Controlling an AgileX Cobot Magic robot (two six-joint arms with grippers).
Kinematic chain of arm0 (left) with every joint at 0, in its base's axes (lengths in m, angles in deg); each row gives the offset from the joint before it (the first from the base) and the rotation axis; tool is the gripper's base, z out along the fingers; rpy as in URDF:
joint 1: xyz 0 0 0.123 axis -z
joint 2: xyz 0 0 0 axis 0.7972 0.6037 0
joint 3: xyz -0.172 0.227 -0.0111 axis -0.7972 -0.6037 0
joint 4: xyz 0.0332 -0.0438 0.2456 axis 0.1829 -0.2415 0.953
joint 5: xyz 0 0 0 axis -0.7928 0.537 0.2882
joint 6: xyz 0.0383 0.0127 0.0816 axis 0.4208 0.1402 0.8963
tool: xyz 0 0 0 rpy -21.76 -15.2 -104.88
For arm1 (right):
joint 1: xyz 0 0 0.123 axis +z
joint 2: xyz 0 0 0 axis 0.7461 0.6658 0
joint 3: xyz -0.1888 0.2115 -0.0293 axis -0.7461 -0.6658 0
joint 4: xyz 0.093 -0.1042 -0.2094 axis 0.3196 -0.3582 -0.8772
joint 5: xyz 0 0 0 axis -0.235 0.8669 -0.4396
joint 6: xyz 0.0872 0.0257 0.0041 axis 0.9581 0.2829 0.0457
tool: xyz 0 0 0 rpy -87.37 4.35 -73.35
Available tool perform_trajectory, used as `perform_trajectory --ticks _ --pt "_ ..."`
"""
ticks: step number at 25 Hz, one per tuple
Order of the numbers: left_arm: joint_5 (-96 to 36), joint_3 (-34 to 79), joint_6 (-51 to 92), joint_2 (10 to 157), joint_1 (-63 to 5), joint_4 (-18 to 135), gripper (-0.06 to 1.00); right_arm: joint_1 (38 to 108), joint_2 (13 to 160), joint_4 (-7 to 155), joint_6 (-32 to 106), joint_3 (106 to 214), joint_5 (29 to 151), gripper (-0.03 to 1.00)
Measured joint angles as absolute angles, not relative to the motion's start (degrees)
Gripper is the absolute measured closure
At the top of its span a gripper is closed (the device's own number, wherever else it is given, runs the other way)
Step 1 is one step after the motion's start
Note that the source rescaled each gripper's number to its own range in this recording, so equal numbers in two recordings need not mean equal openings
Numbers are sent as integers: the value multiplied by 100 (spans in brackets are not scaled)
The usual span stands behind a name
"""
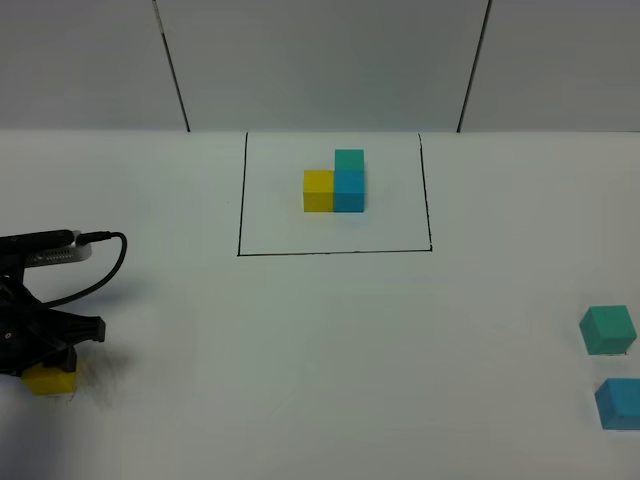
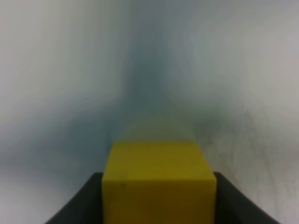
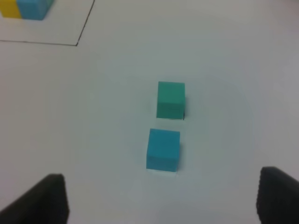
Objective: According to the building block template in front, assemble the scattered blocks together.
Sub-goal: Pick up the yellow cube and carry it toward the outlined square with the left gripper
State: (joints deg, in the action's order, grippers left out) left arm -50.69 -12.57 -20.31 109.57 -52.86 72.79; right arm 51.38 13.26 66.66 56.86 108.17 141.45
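Far left of the bench [image 1: 300,350]: the left fingers [image 1: 62,333] are down low at the edge of the overhead view, clenched on the yellow cube [image 1: 50,380]. The wrist cam backs that up, since the yellow cube [image 2: 159,182] fills the gap and a dark finger presses against each side of it. From overhead the cube looks to be on the bench or just off it, and I can't tell which. A black cable [image 1: 110,255] loops off the arm just behind it.

Middle, toward the back: the template [image 1: 335,180] sits inside a thin black-line rectangle [image 1: 335,252]. It's 3 cubes joined up, with yellow on the left touching blue on the right and teal-green stacked on top of the blue. It's well apart from everything else.

Far right, near the front: the other 2 loose cubes. The teal-green cube [image 1: 607,330] sits behind the blue cube [image 1: 620,403], close together but with a gap, and both rest flat on the bench. The right wrist cam looks down on that pair, and the right fingers [image 3: 42,200] are spread wide and released, holding nothing, with the blue one nearer to them.
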Motion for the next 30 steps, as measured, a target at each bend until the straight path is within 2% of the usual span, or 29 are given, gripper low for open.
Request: perform_trajectory --ticks 6,10,19,24,30 --pt "-4926 -1257 -1918 10957 -5286 7690 94 5138 1326 6666 5686 10817 14145 30" --pt "-4926 -1238 -1226 10957 -5123 7784 94 5138 1326 6666 5679 10817 14145 30" --pt "-5161 -551 1380 10968 -3592 7316 94 5138 1326 6666 5684 10817 14145 30" --pt "-5917 373 2827 10968 -2869 6925 94 5138 1326 6670 5684 10817 14145 30" --pt "-6784 1332 3760 11235 -2265 6664 94 5138 1326 6670 5684 10817 14145 30"
